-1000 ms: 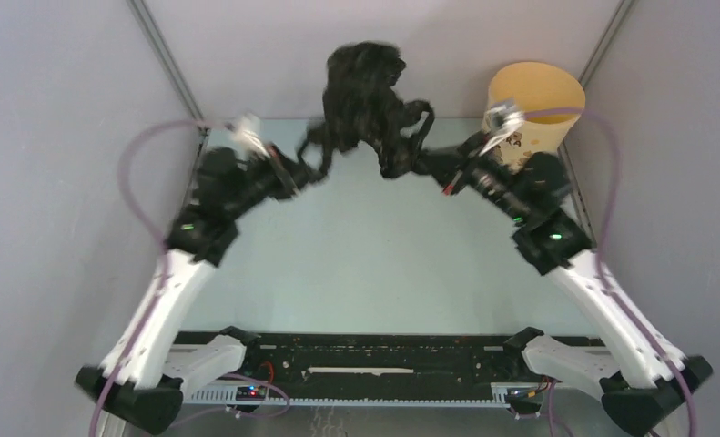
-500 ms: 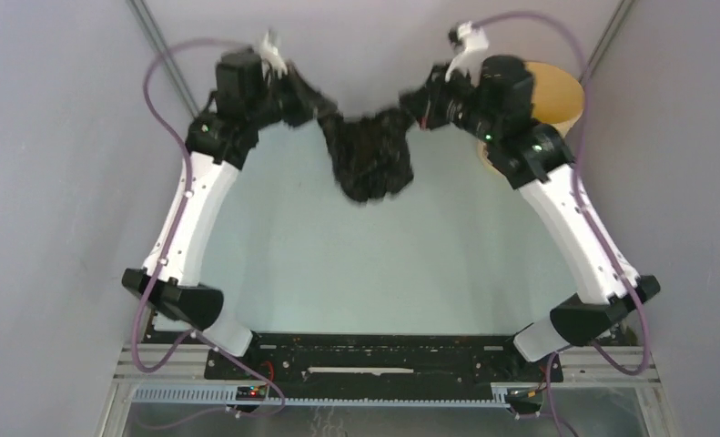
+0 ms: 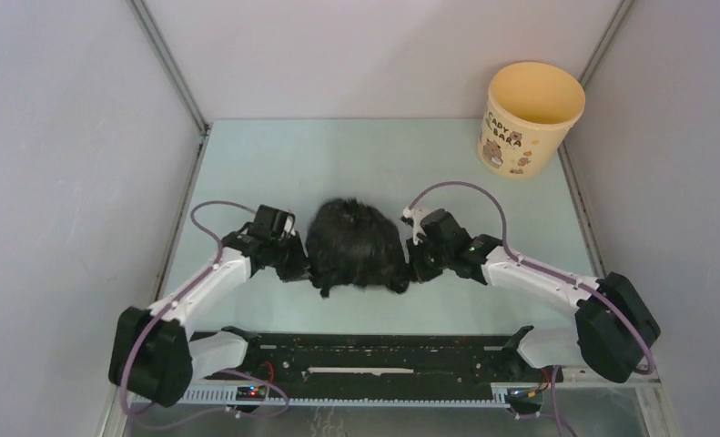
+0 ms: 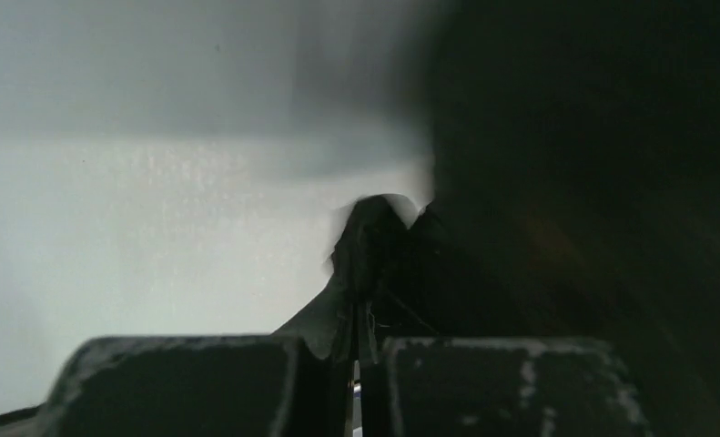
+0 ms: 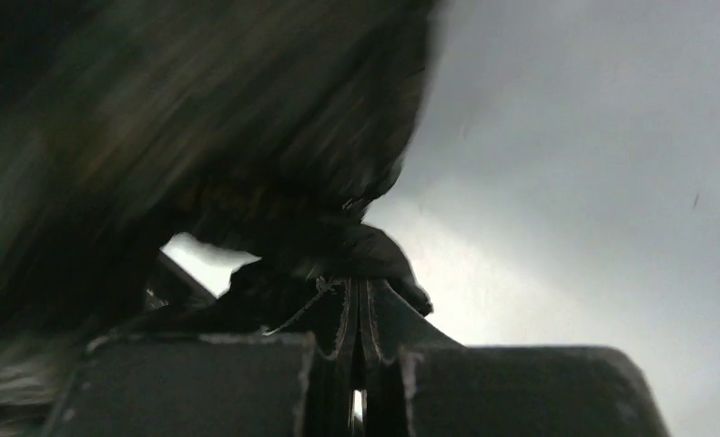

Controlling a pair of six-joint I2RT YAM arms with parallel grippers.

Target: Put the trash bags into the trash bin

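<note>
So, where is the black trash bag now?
Top view: the trash bag is at the table's near centre, between the left gripper and right gripper, far from the trash bin.

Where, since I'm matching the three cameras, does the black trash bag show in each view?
Top external: trash bag lies centre-front on the table.
Left wrist: fills the right half.
Right wrist: fills the upper left.
Shared landmark: the shut left gripper and right gripper pinching its edges.

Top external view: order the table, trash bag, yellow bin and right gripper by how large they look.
1. table
2. trash bag and yellow bin: too alike to rank; the bin stands farther back.
3. right gripper, shut on the trash bag.
</note>
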